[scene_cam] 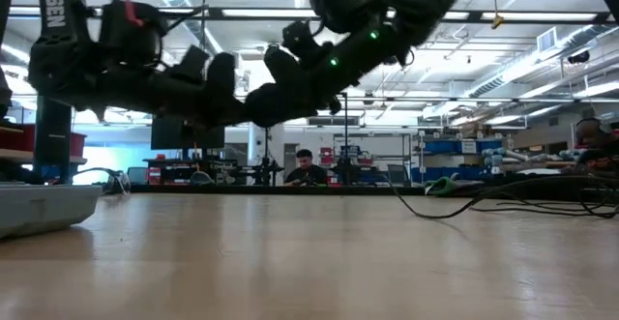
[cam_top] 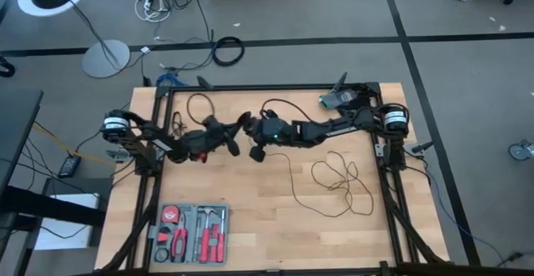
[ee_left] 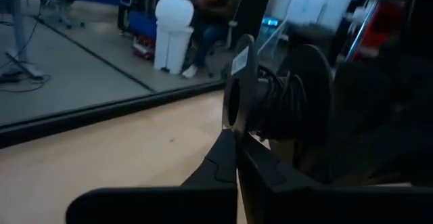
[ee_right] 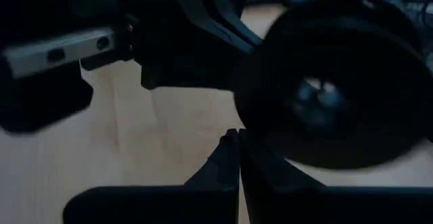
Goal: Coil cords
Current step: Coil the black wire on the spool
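The cord is a thin black wire; its loose loops (cam_top: 338, 176) lie flat on the wooden table right of centre, and one strand (cam_top: 290, 163) runs up toward the grippers. Part of it is wound on a small black spool with two round discs (ee_left: 274, 102), which also fills the right wrist view (ee_right: 331, 95). My left gripper (cam_top: 236, 136) and my right gripper (cam_top: 250, 132) meet above the table's middle, both lifted clear of the wood (scene_cam: 256, 102). Both are shut. The right gripper's fingertips (ee_right: 237, 139) sit just beside the spool's round face. My left gripper (ee_left: 237, 143) holds the spool by the lower rim of its nearer thin disc (ee_left: 237, 126), pinched between the two fingers. The fingers come at it about level from the table's left side. The spool stands clear of the table with its discs on edge. My right gripper is shut close to the spool; no frame shows whether it holds the wire or touches the spool.
A grey tray of red-handled tools (cam_top: 190, 233) lies near the front left. A separate small wire loop (cam_top: 198, 105) lies at the far left and a dark device (cam_top: 338, 99) at the far right. Black frame rails (cam_top: 392, 193) run along the table's sides. A person (scene_cam: 306, 165) sits far behind.
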Controlling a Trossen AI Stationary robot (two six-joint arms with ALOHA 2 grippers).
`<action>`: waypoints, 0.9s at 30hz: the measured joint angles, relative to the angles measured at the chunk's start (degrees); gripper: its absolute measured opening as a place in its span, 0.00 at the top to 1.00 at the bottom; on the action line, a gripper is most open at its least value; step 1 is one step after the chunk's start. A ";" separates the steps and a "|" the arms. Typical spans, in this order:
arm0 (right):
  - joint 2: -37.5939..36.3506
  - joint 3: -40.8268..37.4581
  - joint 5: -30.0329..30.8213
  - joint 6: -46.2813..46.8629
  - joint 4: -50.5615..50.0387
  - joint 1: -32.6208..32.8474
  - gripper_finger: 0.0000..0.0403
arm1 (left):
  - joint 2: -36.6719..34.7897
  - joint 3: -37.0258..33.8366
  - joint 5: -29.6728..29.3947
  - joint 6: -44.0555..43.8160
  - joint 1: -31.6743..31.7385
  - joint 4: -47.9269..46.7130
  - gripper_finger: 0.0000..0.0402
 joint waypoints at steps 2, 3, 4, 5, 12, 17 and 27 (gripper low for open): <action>0.26 -3.41 0.37 -0.57 3.31 0.06 1.00 | -0.42 -1.66 0.79 -1.53 0.11 4.72 0.99; 0.73 -4.34 0.52 -0.47 5.55 0.04 1.00 | -0.40 -2.20 1.92 -2.52 0.03 5.28 0.99; 0.45 -5.92 0.59 -0.22 6.79 0.07 1.00 | -0.10 -2.99 2.46 -3.01 -0.08 5.49 0.99; 0.20 -7.10 0.79 0.25 8.76 0.10 1.00 | -0.09 -3.41 3.20 -3.13 0.01 6.01 0.99; -0.22 -13.53 0.70 3.73 18.72 -0.33 0.97 | -0.13 -3.52 5.30 -3.19 -0.02 6.58 0.99; 0.24 -13.63 -1.65 1.69 17.18 0.02 0.93 | -0.39 -3.45 4.22 -3.25 0.04 9.14 0.99; 0.09 -13.51 0.84 8.25 8.63 -0.62 0.88 | -0.30 -3.47 4.71 -2.65 0.04 10.01 0.99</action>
